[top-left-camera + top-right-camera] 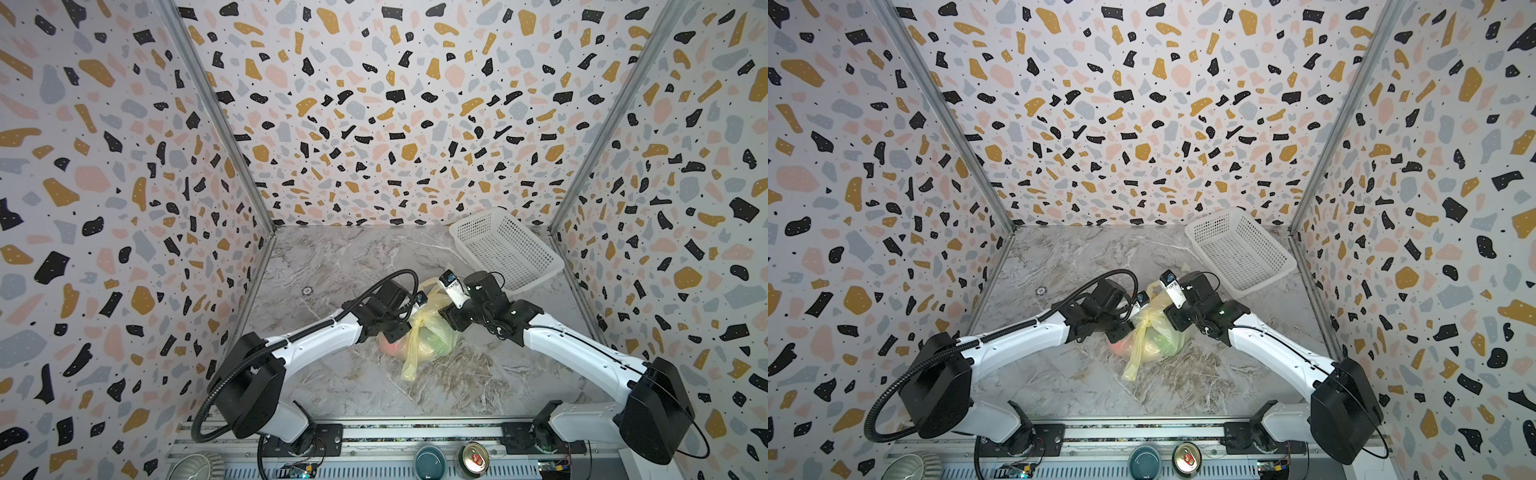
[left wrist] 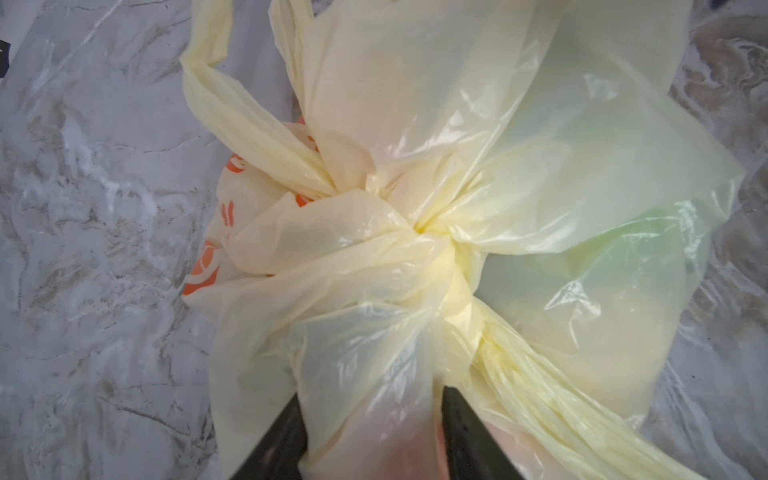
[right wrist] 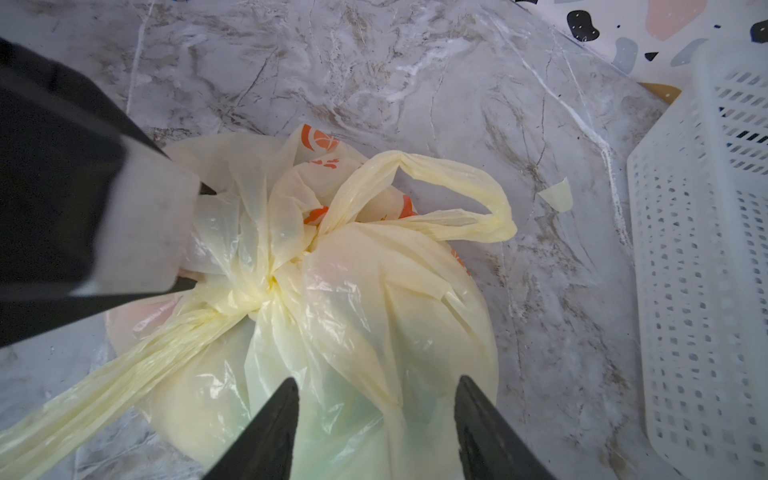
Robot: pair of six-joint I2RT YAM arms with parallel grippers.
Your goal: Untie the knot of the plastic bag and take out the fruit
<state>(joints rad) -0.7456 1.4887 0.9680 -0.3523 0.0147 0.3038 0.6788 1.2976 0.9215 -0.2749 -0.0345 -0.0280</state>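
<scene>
- Terrazzo-print walls (image 1: 374, 104) enclose a marble table (image 1: 332, 257); a white basket (image 1: 505, 245) stands empty in the far right corner.
- Plastic bag (image 1: 432, 336): lies mid-table between the two arms, with the knot (image 1: 419, 322) uppermost and not yet undone. The fruit (image 1: 388, 348) shows only as red and green shapes through the film.
- Left gripper (image 2: 371, 395): jaws part-way apart, astride a fold of film just beside the knot; no firm pinch is visible.
- Right gripper (image 3: 377, 380): jaws wide and empty, poised over the bag's bulging side.
- Risk 1: the left jaws may take bag wall rather than a handle strand; a pull would then probably tighten the knot or tear the thin film.
- Risk 2: with the right gripper holding nothing, the bag has no anchor; a pull would likely drag or lift the whole bag instead of loosening the tie.
- Risk 3: slick, crinkled film may slip out of a shallow pinch.
- Risk 4: a tear or sudden release could send round fruit rolling across the table.
- Risk 5: the free handle loop (image 3: 449, 166) and the long tail (image 1: 409, 365) lie near the knot; either may snag a finger.
</scene>
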